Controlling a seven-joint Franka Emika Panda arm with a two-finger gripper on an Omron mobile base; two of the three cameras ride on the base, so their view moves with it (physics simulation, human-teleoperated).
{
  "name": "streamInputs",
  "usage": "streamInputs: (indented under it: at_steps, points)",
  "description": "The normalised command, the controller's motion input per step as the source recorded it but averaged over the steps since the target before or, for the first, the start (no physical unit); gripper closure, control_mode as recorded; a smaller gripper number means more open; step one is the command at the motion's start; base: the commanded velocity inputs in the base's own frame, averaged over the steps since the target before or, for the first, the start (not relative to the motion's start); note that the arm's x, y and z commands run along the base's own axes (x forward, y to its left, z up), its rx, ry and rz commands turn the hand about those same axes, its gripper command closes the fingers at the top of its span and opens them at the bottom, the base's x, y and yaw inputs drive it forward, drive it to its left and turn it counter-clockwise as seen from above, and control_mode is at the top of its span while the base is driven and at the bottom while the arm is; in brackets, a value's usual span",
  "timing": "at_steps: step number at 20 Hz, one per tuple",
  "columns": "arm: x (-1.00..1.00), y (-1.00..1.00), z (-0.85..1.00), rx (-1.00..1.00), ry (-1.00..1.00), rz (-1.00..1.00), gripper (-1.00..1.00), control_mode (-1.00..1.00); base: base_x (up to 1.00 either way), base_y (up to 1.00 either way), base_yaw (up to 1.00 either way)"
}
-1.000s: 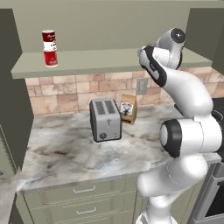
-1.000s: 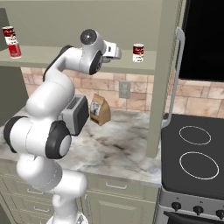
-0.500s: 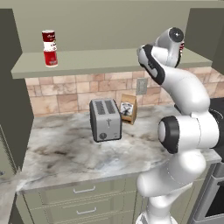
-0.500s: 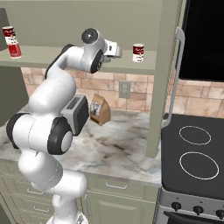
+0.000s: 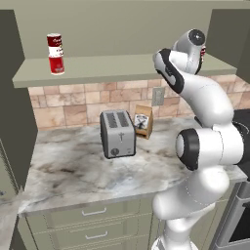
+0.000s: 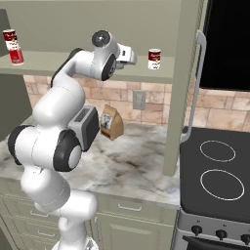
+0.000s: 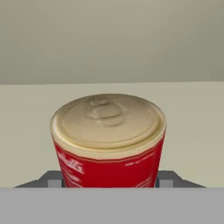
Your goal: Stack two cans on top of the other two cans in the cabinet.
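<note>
If the gripper [image 7: 109, 183], closed on the red can [image 7: 108, 140], holds off-centre, the can may tip on the cabinet [image 5: 112, 71] shelf when lifted.

Two base views flank the arm [image 6: 73, 112]; hand view sits close above a can [image 7: 108, 140].

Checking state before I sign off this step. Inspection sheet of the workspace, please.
Surface: marble counter, drawer fronts below.
Job's things: stacked pair of cans at the left end of the open shelf; single can at its right end; a red can sits between the finger tips in the hand view.
Clutter: toaster, brown bag by the backsplash.
Grippers: gripper raised to shelf height, fingers flanking the red can; grasp cannot be confirmed.
Cables: nothing seen.
Surroundings: tiled backsplash, wall outlet, stove to the right.
</note>
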Motion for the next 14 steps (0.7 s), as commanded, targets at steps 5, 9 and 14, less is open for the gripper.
streamInputs:
  at_steps: [5, 9, 14]
  points:
    - [-0.02, -0.02, 0.0, 0.0, 0.0, 0.01, 1.0, -1.0, 0.0, 0.0, 0.0]
    - [-0.11, 0.0, 0.14, 0.0, 0.0, 0.0, 1.0, -1.0, 0.0, 0.0, 0.0]
    - [-0.19, 0.0, 0.22, 0.0, 0.0, 0.0, 1.0, -1.0, 0.0, 0.0, 0.0]
